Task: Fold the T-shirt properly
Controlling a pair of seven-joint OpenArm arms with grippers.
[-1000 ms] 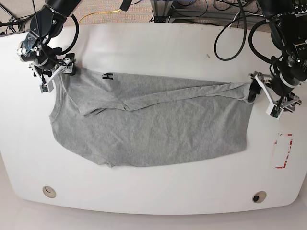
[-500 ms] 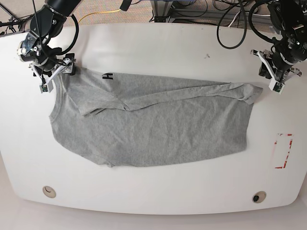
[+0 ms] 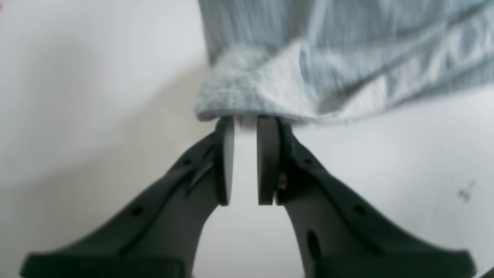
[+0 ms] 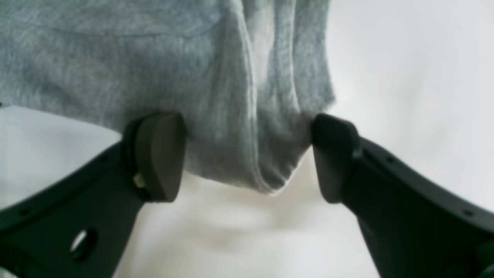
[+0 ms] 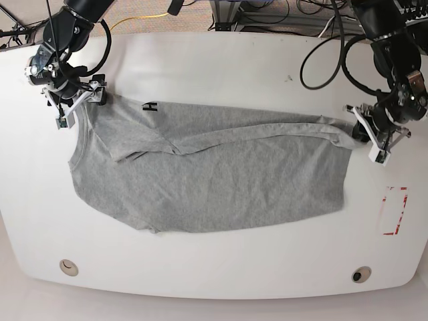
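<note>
1. base view: light heather-grey cotton t-shirt [image 5: 214, 177] lies half-folded on white table [image 5: 214, 63].
2. left gripper [image 3: 246, 122]: jaws nearly closed, pinching hem corner.
3. right gripper [image 4: 247, 154]: jaws wide, straddling cloth; close before lifting evenly.

- The white table [image 5: 214, 67] is bare above and below the T-shirt [image 5: 214, 174]; a gripper can pass there.
- Cables [image 5: 321, 40] hang over the far edge.
</note>
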